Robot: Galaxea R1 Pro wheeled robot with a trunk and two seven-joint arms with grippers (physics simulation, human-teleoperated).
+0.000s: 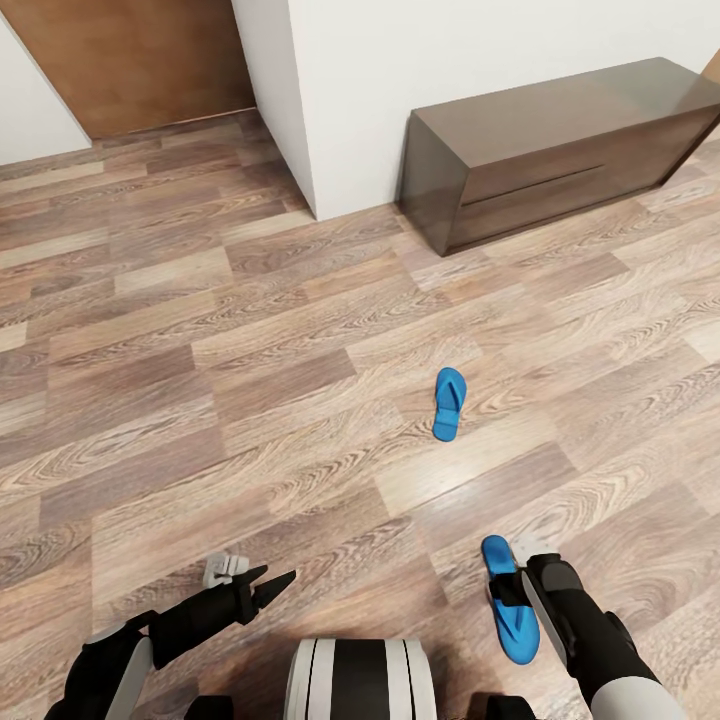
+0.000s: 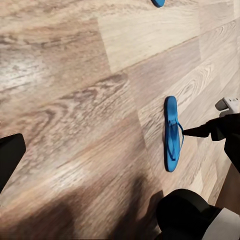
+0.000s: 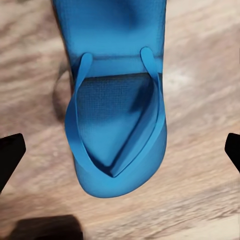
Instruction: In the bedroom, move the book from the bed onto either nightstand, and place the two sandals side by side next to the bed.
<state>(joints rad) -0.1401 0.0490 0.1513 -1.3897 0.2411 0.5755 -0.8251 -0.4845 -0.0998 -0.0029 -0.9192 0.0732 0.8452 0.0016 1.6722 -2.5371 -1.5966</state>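
Light brown wood-plank floor (image 1: 250,400) carries both bright blue flip-flop sandals, well apart. Over the near sandal (image 3: 115,115) hovers the right gripper (image 1: 515,590), jaws apart; closing on a strap seems next. Farther sandal (image 1: 449,403) waits. Left gripper (image 1: 275,588) looks open, empty.

left arm (image 1: 190,615): low, forward | right fingers (image 3: 11,155): spread wide (pointing down)

Open wood-plank floor (image 1: 250,400) spans the centre and left of the head view, interrupted only by one sandal (image 1: 449,403) lying flat right of centre. A white wall corner (image 1: 330,100) and a low dark cabinet (image 1: 560,150) block the upper right. At lower right, the right gripper (image 3: 120,150) is spread wide above the second sandal (image 1: 510,600), with clear floor on both sides of the sole.
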